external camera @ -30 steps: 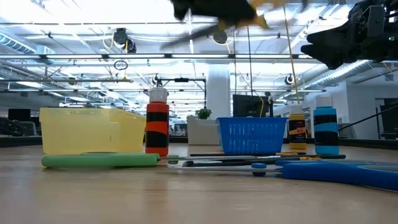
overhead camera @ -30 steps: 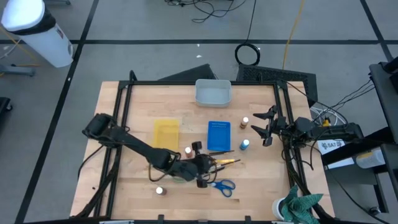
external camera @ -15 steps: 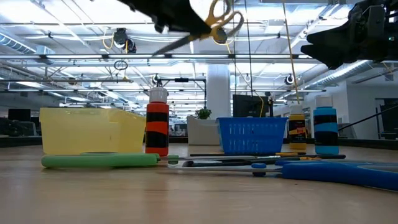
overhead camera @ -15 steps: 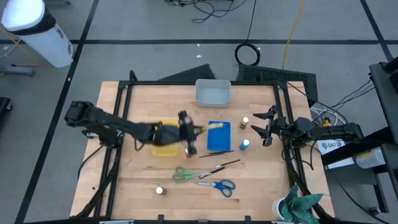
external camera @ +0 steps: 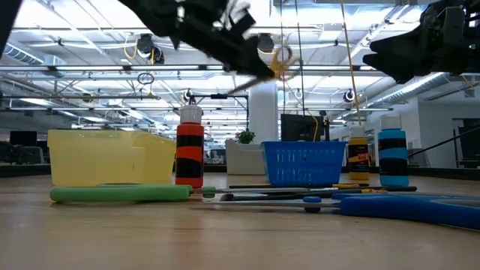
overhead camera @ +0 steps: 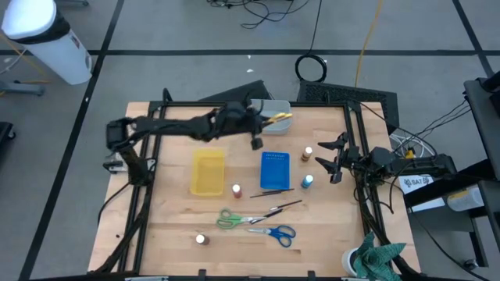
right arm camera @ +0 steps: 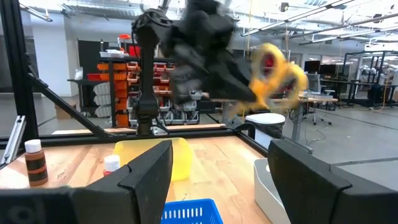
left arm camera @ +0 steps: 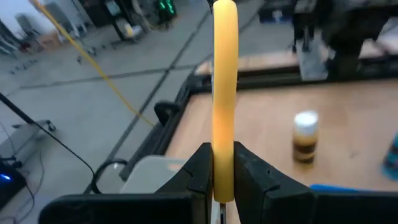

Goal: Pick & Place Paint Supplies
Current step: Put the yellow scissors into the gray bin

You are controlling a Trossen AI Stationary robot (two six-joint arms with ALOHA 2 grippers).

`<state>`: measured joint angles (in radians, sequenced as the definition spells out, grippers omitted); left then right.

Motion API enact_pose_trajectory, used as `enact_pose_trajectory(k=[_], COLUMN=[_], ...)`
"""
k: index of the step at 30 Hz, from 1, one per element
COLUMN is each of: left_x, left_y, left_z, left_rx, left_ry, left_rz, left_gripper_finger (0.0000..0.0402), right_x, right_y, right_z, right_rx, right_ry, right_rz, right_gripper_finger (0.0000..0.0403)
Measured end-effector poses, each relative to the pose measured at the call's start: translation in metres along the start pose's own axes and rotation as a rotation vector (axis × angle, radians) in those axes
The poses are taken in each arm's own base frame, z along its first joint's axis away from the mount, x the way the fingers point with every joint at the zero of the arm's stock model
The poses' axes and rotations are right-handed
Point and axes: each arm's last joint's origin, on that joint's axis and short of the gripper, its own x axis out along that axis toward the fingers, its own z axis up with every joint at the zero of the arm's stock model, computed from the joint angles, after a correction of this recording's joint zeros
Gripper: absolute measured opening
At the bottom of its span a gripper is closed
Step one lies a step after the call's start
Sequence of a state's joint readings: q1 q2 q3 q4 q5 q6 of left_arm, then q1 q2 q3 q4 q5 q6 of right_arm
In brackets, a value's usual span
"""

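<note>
My left gripper [overhead camera: 264,120] hangs over the grey bin [overhead camera: 269,125] at the table's far edge, shut on the yellow-handled scissors [overhead camera: 279,119]. On the table lie the green scissors [overhead camera: 230,220], the blue scissors [overhead camera: 278,232] and thin dark brushes [overhead camera: 273,192]. Small bottles stand upright with white [overhead camera: 201,240] tops. My right gripper [overhead camera: 334,158] waits open at the right edge, clear of everything. My left gripper pinches the scissors' yellow handle [left arm camera: 224,158] between its two fingers [left arm camera: 200,177]. The handle stands edgewise in the gap and sticks out past the fingertips. The fingers reach almost level from the table's left. The scissors are lifted clear, above the bin.
A flat yellow tray [overhead camera: 208,172] and a flat blue tray [overhead camera: 274,169] lie mid-table. A black frame [overhead camera: 156,117] runs along the table's edges. Bare wood lies between the trays and the bin.
My left gripper has swung from the near middle of the table toward the far edge, over the yellow tray, to above the grey bin. It stayed shut on the yellow scissors, which turned about with it and stayed clear of the table.
</note>
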<state>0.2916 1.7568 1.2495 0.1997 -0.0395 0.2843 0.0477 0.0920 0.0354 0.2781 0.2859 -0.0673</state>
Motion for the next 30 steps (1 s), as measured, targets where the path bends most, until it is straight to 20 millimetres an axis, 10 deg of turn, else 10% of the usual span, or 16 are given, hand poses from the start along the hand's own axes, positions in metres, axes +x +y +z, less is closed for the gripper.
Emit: enact_pose_trajectory(k=[11, 30], left_x=[0.064, 0.073], left_y=[0.051, 0.058], left_z=[-0.045, -0.073], left_rx=[-0.073, -0.189], left_ry=[0.104, 0.228], left_rz=[0.016, 0.069], left_gripper_finger=[0.0041, 0.0067], right_x=[0.000, 0.000], right_y=[0.000, 0.000], right_z=[0.000, 0.000], right_rx=[0.000, 0.000], right_ry=[-0.001, -0.001], right_rz=[0.001, 0.000], right_gripper_finger=[0.0247, 0.0247])
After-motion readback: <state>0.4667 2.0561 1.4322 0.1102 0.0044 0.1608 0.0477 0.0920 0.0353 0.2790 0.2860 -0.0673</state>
